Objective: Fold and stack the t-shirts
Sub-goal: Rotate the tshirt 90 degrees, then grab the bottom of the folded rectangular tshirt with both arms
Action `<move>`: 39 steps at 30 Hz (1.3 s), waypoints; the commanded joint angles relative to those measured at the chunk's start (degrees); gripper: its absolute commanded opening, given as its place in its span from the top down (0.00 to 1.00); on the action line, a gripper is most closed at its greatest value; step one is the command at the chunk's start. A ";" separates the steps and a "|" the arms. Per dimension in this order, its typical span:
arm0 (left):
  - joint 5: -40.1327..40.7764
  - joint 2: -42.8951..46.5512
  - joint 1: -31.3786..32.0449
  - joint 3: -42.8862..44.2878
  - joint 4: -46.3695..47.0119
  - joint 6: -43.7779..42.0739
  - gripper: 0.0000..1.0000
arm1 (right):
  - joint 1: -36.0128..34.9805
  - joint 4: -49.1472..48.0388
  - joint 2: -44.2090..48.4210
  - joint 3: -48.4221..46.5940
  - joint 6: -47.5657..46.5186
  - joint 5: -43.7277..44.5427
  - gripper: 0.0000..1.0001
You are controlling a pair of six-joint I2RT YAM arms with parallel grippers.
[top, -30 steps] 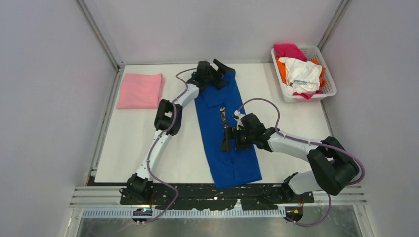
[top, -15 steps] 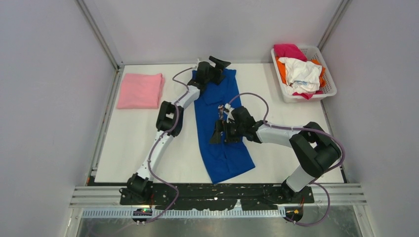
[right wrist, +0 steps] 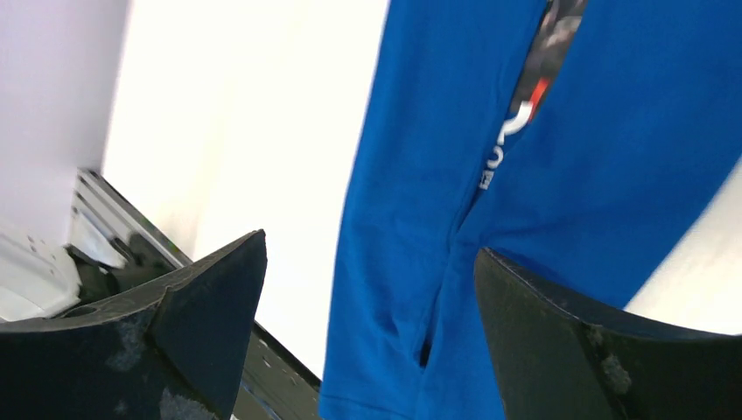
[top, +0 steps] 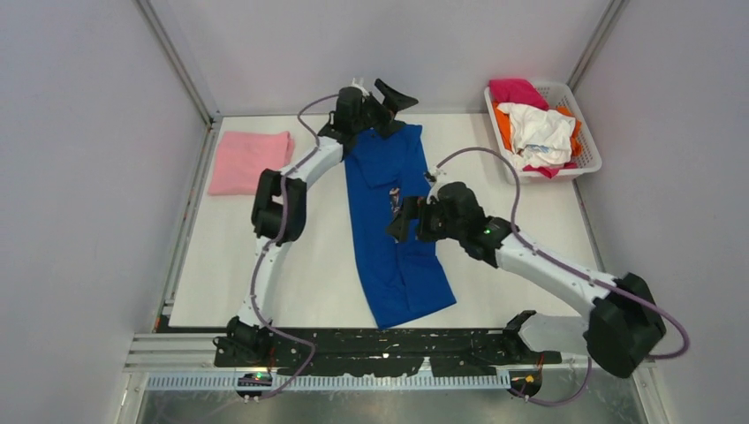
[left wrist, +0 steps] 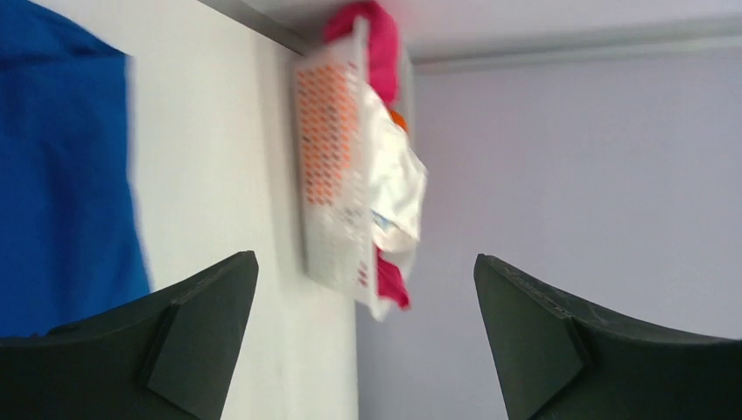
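Observation:
The royal-blue t-shirt (top: 386, 208) lies folded lengthwise in a long strip down the middle of the table, a sliver of its chest print (top: 395, 201) showing at the fold. My left gripper (top: 389, 97) is open and empty, raised just beyond the shirt's far end. Its wrist view shows the blue cloth (left wrist: 61, 175) at the left outside the gap between the wide-apart jaws (left wrist: 363, 306). My right gripper (top: 403, 228) is open and empty, hovering over the shirt's middle. Its wrist view shows the blue cloth (right wrist: 577, 192) and the print (right wrist: 525, 96) below the open jaws (right wrist: 367, 289). A light-pink t-shirt (top: 252, 162) lies folded at the far left.
A white slatted basket (top: 583, 163) at the far right corner holds magenta (top: 517, 91), orange (top: 503, 124) and white (top: 540, 132) t-shirts. It also shows in the left wrist view (left wrist: 328, 175). Walls close in the table on three sides. The black arm rail (top: 389, 346) runs along the near edge.
My left gripper has lifted off the shirt's far end and moved back. My right gripper has moved up the shirt toward its middle. The shirt's near end has shifted slightly left and rumpled.

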State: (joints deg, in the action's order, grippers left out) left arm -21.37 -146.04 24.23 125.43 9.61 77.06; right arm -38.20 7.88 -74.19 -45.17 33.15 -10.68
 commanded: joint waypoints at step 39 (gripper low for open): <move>16.40 67.36 42.54 -88.61 -23.67 -20.52 0.54 | 10.26 18.95 29.70 26.33 0.37 -5.43 0.25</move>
State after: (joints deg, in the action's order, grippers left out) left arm -3.73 -76.55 66.46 33.78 -15.18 56.12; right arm -28.25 28.75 -44.95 -19.46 33.08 -13.76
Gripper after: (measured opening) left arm 0.494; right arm 0.774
